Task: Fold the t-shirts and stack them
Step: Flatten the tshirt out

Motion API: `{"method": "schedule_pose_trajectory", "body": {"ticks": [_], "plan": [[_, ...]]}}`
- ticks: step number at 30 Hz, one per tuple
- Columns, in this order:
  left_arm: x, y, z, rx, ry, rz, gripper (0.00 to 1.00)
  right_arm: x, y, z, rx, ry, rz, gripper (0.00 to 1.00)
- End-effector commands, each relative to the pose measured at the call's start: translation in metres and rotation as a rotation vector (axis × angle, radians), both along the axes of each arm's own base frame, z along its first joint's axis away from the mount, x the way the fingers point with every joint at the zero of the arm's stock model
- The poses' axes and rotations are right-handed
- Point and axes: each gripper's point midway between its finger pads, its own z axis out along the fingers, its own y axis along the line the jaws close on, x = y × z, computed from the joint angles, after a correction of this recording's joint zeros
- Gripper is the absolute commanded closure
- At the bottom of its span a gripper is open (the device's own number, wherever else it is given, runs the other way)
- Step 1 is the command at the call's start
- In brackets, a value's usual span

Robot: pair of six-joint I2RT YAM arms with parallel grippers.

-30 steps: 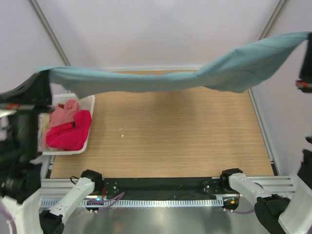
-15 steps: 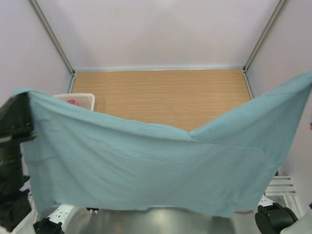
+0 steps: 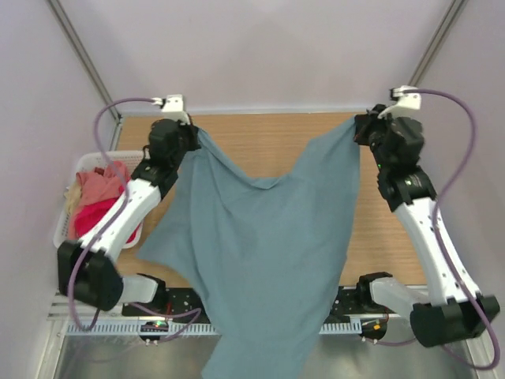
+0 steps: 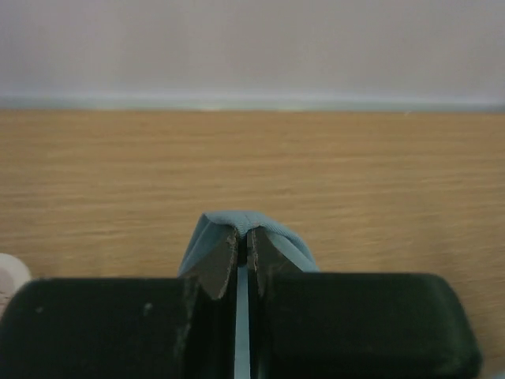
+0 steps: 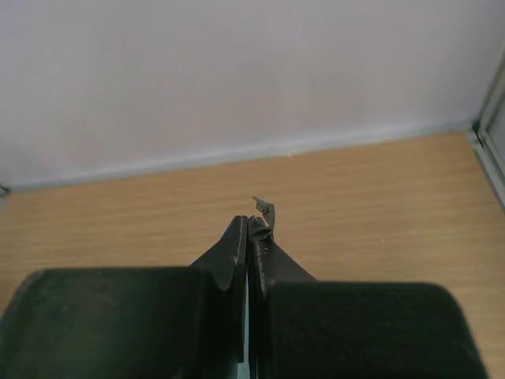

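Black left gripper: jaws are clenched on a fold of the grey-teal shirt, with cloth bulging just past the tips. Black right gripper: jaws are clenched on another edge of the same shirt, and a small scrap is seen above the tips. Both grippers are held well apart near the far edge of the table. The shirt is spread from them across the table's middle and hangs past its near edge. White basket: set at the table's left edge. A salmon shirt and a crimson shirt are heaped inside, touching.
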Motion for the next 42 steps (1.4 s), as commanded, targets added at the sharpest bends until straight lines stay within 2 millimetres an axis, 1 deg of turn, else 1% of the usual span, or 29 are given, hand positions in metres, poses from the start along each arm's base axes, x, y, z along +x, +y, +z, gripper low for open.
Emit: {"method": "schedule_pose_trajectory", "body": {"ticks": [1,2,3,4,5,6,7,8,9,10,12,13,14,15,16,17,19,22,23,25,26,28,30,31,32,33,36,37,42], "plan": [[0.056,-0.009,-0.023,-0.001,-0.010,0.029,1.00,0.041,-0.028,-0.033,-0.088,0.015,-0.171,0.99],[0.071,-0.015,-0.023,-0.007,0.002,0.022,1.00,0.055,-0.030,-0.045,-0.101,0.025,-0.186,0.99],[0.082,-0.020,-0.036,-0.004,0.041,0.019,1.00,0.066,-0.033,-0.062,-0.116,0.069,-0.201,0.99],[0.102,-0.028,-0.082,0.027,0.154,0.013,1.00,0.088,-0.043,-0.097,-0.105,0.151,-0.217,0.99],[0.111,-0.033,-0.096,0.030,0.196,0.001,1.00,0.098,-0.046,-0.110,-0.088,0.178,-0.205,0.99],[0.128,-0.038,-0.087,0.024,0.187,0.002,1.00,0.108,-0.049,-0.114,-0.071,0.201,-0.191,0.99],[0.142,-0.042,-0.119,0.042,0.249,0.006,1.00,0.117,-0.060,-0.127,-0.065,0.243,-0.210,0.99],[0.146,-0.045,-0.139,0.061,0.314,0.003,1.00,0.128,-0.064,-0.144,-0.074,0.289,-0.222,0.99],[0.162,-0.051,-0.118,0.047,0.279,0.000,1.00,0.134,-0.067,-0.145,-0.077,0.309,-0.231,0.99],[0.173,-0.054,-0.155,0.072,0.351,-0.002,1.00,0.140,-0.086,-0.149,-0.073,0.331,-0.268,0.99],[0.182,-0.059,-0.168,0.082,0.406,-0.009,1.00,0.157,-0.098,-0.164,-0.063,0.403,-0.281,0.99],[0.196,-0.064,-0.156,0.067,0.378,-0.008,1.00,0.161,-0.103,-0.167,-0.058,0.417,-0.287,0.99],[0.200,-0.064,-0.181,0.079,0.432,0.000,1.00,0.168,-0.112,-0.188,-0.049,0.469,-0.295,0.99],[0.205,-0.063,-0.187,0.070,0.446,0.020,1.00,0.175,-0.115,-0.178,-0.048,0.456,-0.294,0.99],[0.215,-0.068,-0.169,0.055,0.409,0.019,1.00,0.180,-0.118,-0.182,-0.054,0.470,-0.295,0.99],[0.218,-0.068,-0.183,0.061,0.434,0.022,1.00,0.185,-0.124,-0.182,-0.074,0.483,-0.312,0.99],[0.226,-0.071,-0.175,0.047,0.413,0.025,1.00,0.188,-0.134,-0.182,-0.094,0.498,-0.350,0.99],[0.229,-0.067,-0.172,0.033,0.408,0.040,1.00,0.193,-0.153,-0.174,-0.096,0.490,-0.409,0.99],[0.227,-0.065,-0.171,0.029,0.412,0.050,1.00,0.195,-0.158,-0.165,-0.102,0.485,-0.427,0.99],[0.227,-0.058,-0.159,0.003,0.392,0.064,1.00,0.195,-0.168,-0.159,-0.143,0.491,-0.471,0.99],[0.226,-0.057,-0.160,-0.001,0.393,0.062,1.00,0.196,-0.171,-0.146,-0.149,0.472,-0.483,0.99],[0.229,-0.058,-0.158,-0.015,0.381,0.040,1.00,0.196,-0.176,-0.137,-0.183,0.464,-0.503,0.99],[0.235,-0.061,-0.163,-0.025,0.388,0.021,1.00,0.198,-0.179,-0.128,-0.210,0.449,-0.508,0.99],[0.235,-0.062,-0.168,-0.036,0.405,0.013,1.00,0.201,-0.178,-0.134,-0.227,0.474,-0.488,0.99],[0.237,-0.062,-0.168,-0.043,0.403,0.010,1.00,0.205,-0.177,-0.127,-0.226,0.463,-0.479,0.99],[0.239,-0.063,-0.168,-0.049,0.401,0.007,1.00,0.207,-0.173,-0.128,-0.223,0.470,-0.460,0.99],[0.242,-0.058,-0.175,-0.043,0.408,0.017,1.00,0.210,-0.156,-0.135,-0.188,0.487,-0.389,0.98],[0.244,-0.056,-0.172,-0.041,0.399,0.018,1.00,0.209,-0.152,-0.135,-0.184,0.490,-0.381,0.99],[0.248,-0.046,-0.173,0.011,0.390,-0.027,1.00,0.179,-0.125,-0.152,-0.102,0.561,-0.385,0.99]]}}
